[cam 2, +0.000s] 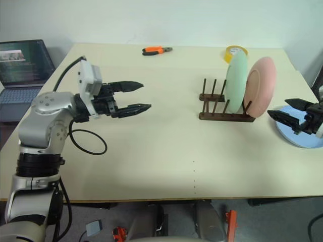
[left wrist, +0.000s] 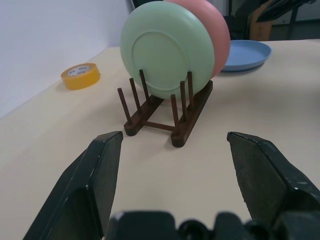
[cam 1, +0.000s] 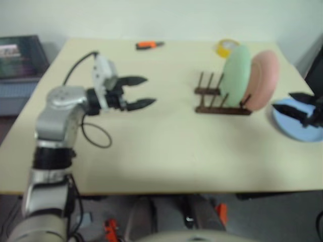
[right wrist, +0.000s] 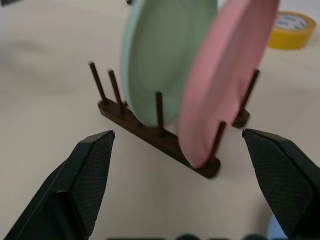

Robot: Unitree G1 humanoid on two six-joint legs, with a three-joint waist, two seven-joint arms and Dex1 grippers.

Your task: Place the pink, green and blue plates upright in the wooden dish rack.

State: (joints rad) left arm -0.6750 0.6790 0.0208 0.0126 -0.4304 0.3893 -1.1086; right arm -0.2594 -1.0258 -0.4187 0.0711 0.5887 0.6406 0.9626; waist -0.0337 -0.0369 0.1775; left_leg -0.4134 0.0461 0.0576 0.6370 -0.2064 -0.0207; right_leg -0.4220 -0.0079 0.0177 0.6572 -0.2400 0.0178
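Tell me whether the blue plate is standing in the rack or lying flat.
Lying flat. The blue plate rests on the table right of the wooden dish rack, which holds just the green plate and pink plate.

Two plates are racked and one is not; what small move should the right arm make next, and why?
Probably lower the open right gripper onto the near rim of the flat light blue plate. The mint green plate and pale pink plate already stand in the dark wooden peg rack, and pegs beside the green one are free.
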